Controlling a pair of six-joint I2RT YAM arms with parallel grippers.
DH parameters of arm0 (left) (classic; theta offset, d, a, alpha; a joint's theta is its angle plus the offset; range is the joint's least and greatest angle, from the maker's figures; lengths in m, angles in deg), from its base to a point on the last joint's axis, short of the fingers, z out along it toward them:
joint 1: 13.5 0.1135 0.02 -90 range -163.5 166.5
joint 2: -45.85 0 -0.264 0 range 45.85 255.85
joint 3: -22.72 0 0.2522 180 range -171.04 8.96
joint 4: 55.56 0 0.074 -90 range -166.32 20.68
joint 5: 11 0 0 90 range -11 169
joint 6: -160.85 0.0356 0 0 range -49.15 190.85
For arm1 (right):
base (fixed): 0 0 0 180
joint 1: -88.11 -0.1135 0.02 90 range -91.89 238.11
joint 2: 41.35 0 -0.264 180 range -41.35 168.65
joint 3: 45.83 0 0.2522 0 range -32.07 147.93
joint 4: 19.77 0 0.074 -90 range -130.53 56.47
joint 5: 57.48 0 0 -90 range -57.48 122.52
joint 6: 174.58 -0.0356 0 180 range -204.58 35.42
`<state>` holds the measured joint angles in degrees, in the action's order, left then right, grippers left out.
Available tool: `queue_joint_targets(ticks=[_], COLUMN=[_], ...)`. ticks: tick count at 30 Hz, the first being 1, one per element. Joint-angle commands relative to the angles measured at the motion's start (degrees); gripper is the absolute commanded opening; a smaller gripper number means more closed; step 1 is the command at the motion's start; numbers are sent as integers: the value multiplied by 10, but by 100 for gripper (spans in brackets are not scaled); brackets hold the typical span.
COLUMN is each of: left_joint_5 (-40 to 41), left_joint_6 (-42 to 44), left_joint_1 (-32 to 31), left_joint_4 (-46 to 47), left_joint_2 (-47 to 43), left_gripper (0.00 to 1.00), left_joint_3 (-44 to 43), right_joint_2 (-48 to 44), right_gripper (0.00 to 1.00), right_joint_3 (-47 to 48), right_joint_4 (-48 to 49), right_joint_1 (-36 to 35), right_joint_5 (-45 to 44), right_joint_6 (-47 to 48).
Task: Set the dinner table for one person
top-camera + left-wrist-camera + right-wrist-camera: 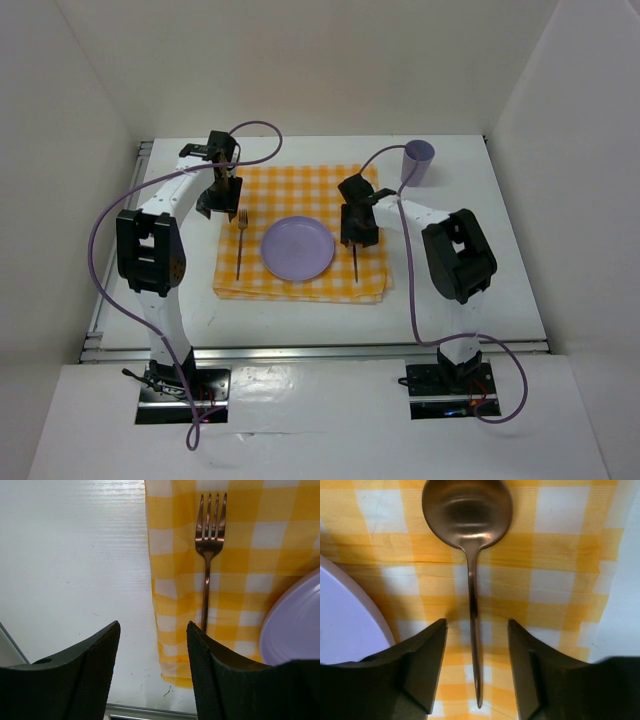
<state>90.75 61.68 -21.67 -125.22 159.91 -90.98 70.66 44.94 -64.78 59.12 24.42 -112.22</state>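
Two arms bent down over a place setting on the dinner table (pixel 500 270), which lies under everything.
Left gripper (pixel 153 630): pointing down, jaws apart and empty, at the checked cloth (pixel 300 185) edge by the fork (pixel 210 545). Right gripper (pixel 476 625): pointing down, jaws apart, straddling the spoon (pixel 467 510) handle, beside the plate (pixel 297 248).

A yellow-and-white checked cloth (pixel 300 190) lies flat, with a round lilac plate (pixel 297 248) on its middle. A copper-coloured fork (pixel 207 561) lies left of the plate and a dark spoon (pixel 471 580) right of it (both on the cloth, not touching the plate). A lilac cup (pixel 417 162) stands upright beyond the cloth's far right corner.
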Motion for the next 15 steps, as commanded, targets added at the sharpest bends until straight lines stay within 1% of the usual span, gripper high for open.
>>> queue_joint_targets(ticks=[1, 2, 3, 4, 5, 6, 7, 8, 9, 11, 12, 14, 15], left_joint_5=[5, 5, 5, 5, 5, 11, 11, 11, 16, 16, 16, 16, 16], left_joint_6=[4, 4, 4, 4, 4, 4, 4, 4, 4, 4, 4, 4, 4], left_joint_1=[1, 1, 1, 1, 1, 1, 1, 1, 1, 1, 1, 1, 1], left_joint_4=[1, 1, 1, 1, 1, 1, 1, 1, 1, 1, 1, 1, 1], left_joint_2=[-29, -29, -29, -29, -29, -29, -29, -29, -29, -29, -29, -29, -29], left_gripper=[63, 63, 63, 63, 63, 63, 63, 63, 63, 63, 63, 63, 63], left_joint_3=[6, 6, 6, 6, 6, 6, 6, 6, 6, 1, 1, 1, 1], right_joint_2=[-15, -22, -29, -49, -60, -71, -91, -96, -96, -96, -87, -50, -33], right_gripper=[60, 68, 71, 71, 74, 78, 79, 79, 79, 79, 79, 79, 79], right_joint_3=[44, 73, 92, 111, 131, 169, 187, 204, 238, 266, 295, 329, 347], right_joint_4=[-34, -46, -61, -73, -92, -97, -97, -102, -108, -108, -108, -119, -119], right_joint_1=[0, 0, 7, 12, 25, 36, 51, 91, 115, 160, 195, 225, 254], right_joint_5=[-15, -21, -27, -27, -33, -33, -33, -22, -9, 10, 15, 15, 15], right_joint_6=[6, 11, 11, 11, 18, 25, 25, 32, 32, 37, 43, 43, 43])
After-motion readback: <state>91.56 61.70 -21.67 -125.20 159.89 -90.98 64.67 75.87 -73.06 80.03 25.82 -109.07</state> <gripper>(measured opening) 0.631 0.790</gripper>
